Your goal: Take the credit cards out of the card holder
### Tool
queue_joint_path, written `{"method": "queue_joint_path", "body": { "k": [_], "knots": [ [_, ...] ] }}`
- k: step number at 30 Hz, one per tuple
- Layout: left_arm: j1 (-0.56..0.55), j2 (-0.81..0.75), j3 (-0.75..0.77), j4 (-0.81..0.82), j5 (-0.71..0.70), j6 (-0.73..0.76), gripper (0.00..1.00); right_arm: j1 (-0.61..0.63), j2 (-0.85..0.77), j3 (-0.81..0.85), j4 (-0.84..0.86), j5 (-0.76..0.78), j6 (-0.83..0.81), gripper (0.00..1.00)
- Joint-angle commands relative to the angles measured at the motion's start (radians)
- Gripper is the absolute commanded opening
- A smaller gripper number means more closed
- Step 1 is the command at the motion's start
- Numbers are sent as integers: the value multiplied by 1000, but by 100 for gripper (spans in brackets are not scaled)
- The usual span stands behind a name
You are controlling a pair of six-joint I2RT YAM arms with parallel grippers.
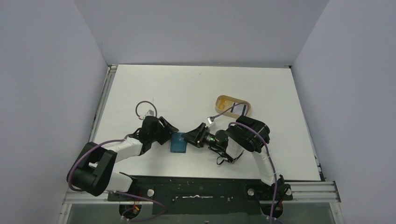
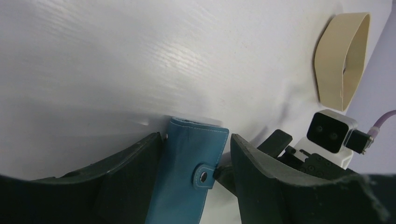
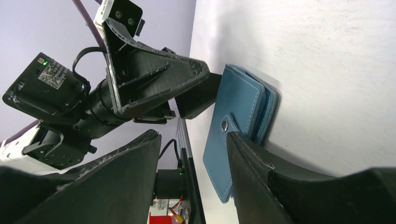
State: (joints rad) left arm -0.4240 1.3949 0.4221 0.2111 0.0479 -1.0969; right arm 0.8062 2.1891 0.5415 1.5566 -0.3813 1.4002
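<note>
The card holder [image 1: 178, 143] is a teal wallet lying closed on the white table, its snap tab [image 2: 203, 173] fastened. The credit cards lie in the tan tray. My left gripper [image 1: 170, 133] is open and straddles the wallet [image 2: 187, 186]. Its left finger rests against the wallet's edge and there is a gap at the right finger. My right gripper [image 1: 188, 138] is part open in the right wrist view [image 3: 194, 136]. One of its fingertips [image 3: 239, 142] touches the wallet [image 3: 238, 107] just under the snap tab. That fingertip [image 2: 223, 177] also shows in the left wrist view.
A tan oval tray [image 1: 233, 106] lies behind the right arm and shows upper right in the left wrist view [image 2: 340, 65]. A purple cable loop [image 1: 144, 108] lies behind the left arm. The black mounting rail [image 1: 196, 189] runs along the near edge.
</note>
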Motion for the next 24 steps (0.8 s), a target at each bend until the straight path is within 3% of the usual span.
{"method": "queue_joint_path", "body": {
  "k": [1, 10, 20, 24],
  "knots": [
    [-15, 35, -119, -310, 66, 28, 56, 5, 73, -28, -163, 19, -86, 57],
    [-15, -66, -181, -463, 149, 118, 57, 6, 94, -32, -137, 21, -75, 57],
    [-21, -258, -213, -612, 192, 75, 58, 5, 116, -33, -113, 21, -66, 59],
    [-13, -284, -243, -602, 178, 36, 58, 5, 130, -27, -94, 19, -60, 59]
  ]
}}
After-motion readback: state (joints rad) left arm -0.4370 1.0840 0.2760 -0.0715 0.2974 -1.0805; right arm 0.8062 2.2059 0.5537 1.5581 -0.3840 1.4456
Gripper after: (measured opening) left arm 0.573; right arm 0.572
